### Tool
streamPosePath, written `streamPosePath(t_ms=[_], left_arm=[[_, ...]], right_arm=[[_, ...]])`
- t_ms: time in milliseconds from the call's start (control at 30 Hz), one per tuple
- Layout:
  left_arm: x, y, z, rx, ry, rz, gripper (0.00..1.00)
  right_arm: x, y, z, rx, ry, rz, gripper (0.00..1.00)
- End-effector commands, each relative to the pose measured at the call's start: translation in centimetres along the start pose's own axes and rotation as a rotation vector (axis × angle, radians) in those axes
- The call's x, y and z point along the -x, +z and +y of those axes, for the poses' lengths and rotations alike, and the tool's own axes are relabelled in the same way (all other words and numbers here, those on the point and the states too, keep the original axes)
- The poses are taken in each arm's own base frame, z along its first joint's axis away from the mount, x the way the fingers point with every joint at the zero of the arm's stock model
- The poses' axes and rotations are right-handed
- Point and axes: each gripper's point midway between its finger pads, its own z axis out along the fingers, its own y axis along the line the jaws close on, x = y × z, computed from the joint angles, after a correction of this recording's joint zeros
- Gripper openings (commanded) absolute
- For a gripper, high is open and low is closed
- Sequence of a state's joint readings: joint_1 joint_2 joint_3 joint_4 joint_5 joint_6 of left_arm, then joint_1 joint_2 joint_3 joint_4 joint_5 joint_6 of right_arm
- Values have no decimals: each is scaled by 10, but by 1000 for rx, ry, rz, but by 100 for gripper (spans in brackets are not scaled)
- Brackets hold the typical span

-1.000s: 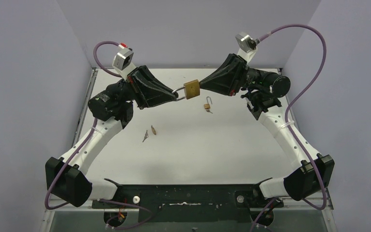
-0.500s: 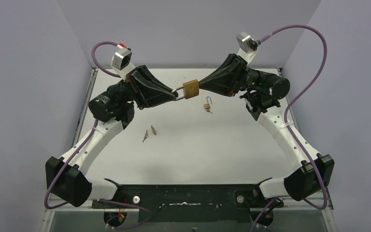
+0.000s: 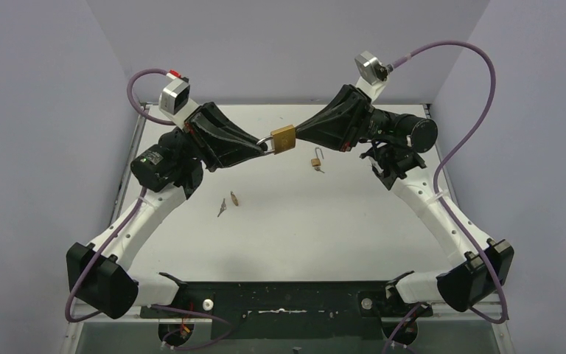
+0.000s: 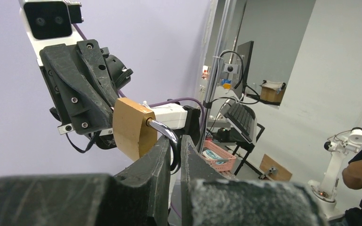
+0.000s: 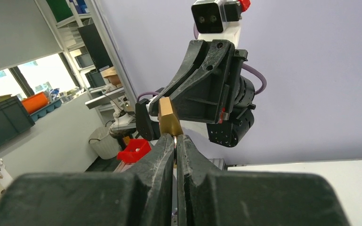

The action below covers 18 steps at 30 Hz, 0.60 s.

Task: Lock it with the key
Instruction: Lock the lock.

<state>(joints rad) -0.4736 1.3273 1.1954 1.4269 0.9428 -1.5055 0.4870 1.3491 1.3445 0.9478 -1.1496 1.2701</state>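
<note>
The left gripper (image 3: 265,144) is raised above the table (image 3: 324,221), its fingers clenched on the silver shackle (image 4: 162,130) of the brass padlock (image 3: 283,139). It has swung a little toward 9 o'clock since half a second ago, and its wrist camera sits further out to that side. At 7 o'clock from it, two small brownish pieces (image 3: 233,198) lie on the table where they lay before; they look like keys.

The padlock hangs in the air between the two grippers, at about 12 o'clock over the tabletop. It has shifted slightly toward 9 o'clock and is tilted more than before.

The right gripper (image 3: 299,133) has followed it leftward. Its fingers are pressed together on a thin metal tab (image 5: 174,141) at the padlock's base; whether that is the key I cannot tell.

At 5 o'clock from the held lock, a small padlock (image 3: 315,161) lies on the table with its shackle up, unmoved.
</note>
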Motion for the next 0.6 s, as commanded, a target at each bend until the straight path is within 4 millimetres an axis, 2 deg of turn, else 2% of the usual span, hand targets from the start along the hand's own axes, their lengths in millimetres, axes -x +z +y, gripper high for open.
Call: streamPosePath(t_ms=[0, 300, 567], left_arm=[[-1, 2, 35, 89, -17, -59, 0], [-8, -2, 48, 124, -39, -53, 0], [-17, -8, 72, 175, -70, -59, 0]], right_arm=[[-29, 17, 15, 59, 20, 95, 0], [-26, 19, 17, 59, 18, 103, 0], [-34, 24, 17, 75, 44, 114, 0]])
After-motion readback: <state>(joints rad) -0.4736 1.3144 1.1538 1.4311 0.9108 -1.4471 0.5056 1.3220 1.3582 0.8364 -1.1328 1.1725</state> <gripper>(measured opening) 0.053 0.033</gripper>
